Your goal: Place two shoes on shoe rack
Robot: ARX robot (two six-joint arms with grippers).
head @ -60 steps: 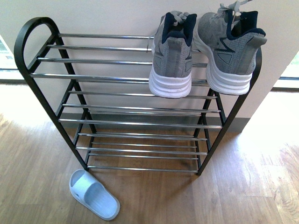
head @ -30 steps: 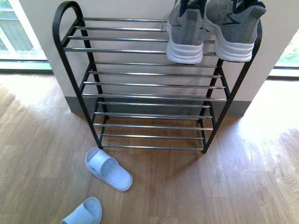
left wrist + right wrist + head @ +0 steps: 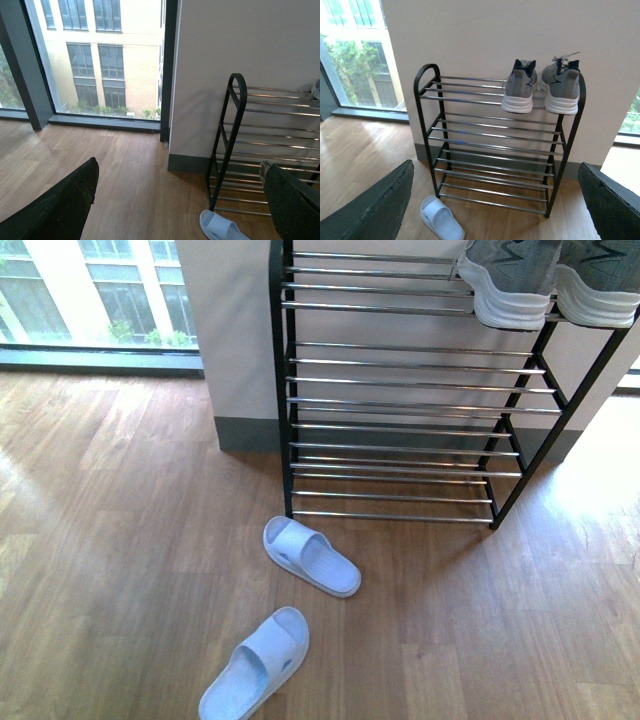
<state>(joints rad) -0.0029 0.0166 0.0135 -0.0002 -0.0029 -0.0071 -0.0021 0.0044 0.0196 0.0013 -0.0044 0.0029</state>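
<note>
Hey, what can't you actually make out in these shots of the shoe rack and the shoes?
Grey sneakers: the front view's top edge cuts off most of their uppers.
Shoe rack: top cut off in front view, right side in left wrist view.
Second slide sandal: outside both wrist frames, seen only in front view.
Left hand, right hand: absent from front view; wrist views show only fingers at the corners.

Two grey knit sneakers (image 3: 520, 90) with white soles and navy lining stand side by side, heels outward, at the right end of the top shelf of the shoe rack (image 3: 288, 420), which has a black frame and chrome rods. One pale blue slide (image 3: 312, 556) lies on the floor (image 3: 120, 540) just beside the rack's foot, and a second slide (image 3: 255, 665) lies near it.
</note>
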